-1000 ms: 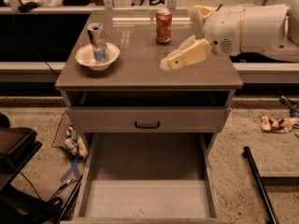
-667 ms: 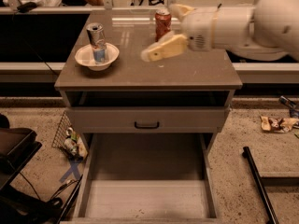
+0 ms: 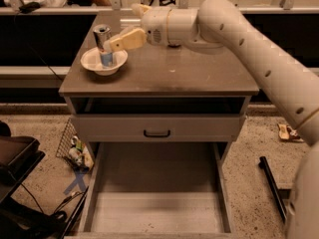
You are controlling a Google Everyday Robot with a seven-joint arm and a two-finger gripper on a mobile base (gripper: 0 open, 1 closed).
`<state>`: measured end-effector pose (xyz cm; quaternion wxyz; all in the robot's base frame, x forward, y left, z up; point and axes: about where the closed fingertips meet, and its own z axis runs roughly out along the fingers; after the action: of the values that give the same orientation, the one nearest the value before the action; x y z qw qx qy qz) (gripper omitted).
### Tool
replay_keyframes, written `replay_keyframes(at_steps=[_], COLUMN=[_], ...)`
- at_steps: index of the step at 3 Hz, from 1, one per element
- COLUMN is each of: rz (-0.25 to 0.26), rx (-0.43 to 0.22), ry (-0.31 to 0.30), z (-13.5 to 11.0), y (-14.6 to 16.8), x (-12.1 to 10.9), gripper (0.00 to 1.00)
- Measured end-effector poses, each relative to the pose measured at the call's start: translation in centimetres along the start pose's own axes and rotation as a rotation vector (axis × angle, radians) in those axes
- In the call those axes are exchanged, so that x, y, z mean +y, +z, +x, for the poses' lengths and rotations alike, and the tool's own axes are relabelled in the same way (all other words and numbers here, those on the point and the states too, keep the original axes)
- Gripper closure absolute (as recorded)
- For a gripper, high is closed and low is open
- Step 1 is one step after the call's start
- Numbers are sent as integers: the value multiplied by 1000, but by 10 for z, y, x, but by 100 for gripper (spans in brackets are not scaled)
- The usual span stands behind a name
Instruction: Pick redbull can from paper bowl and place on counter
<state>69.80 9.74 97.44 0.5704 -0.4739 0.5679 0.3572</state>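
The redbull can, slim, silver and blue, stands upright in the white paper bowl at the front left of the grey-brown counter. My gripper is open, just right of the can. Its lower finger reaches to the can's right side and its tip is at or against the can. The upper finger sits higher and farther back. The can is not lifted.
My arm stretches across the counter's back from the right and hides what stands behind it. The cabinet's bottom drawer is pulled open toward me. A wire basket and black gear sit on the floor at left.
My gripper has swept left across the counter from the right side to the can in the bowl. The orange-red soda can seen earlier is now hidden behind my arm.
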Motion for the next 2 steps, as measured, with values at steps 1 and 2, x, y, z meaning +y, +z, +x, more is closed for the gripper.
replay_keyframes(at_steps=[1,2], rz=[-29,-57], rx=[-10,-7], ry=[28,64], z=[8,23], y=[30,60], x=[-3,-2], gripper=[0,0])
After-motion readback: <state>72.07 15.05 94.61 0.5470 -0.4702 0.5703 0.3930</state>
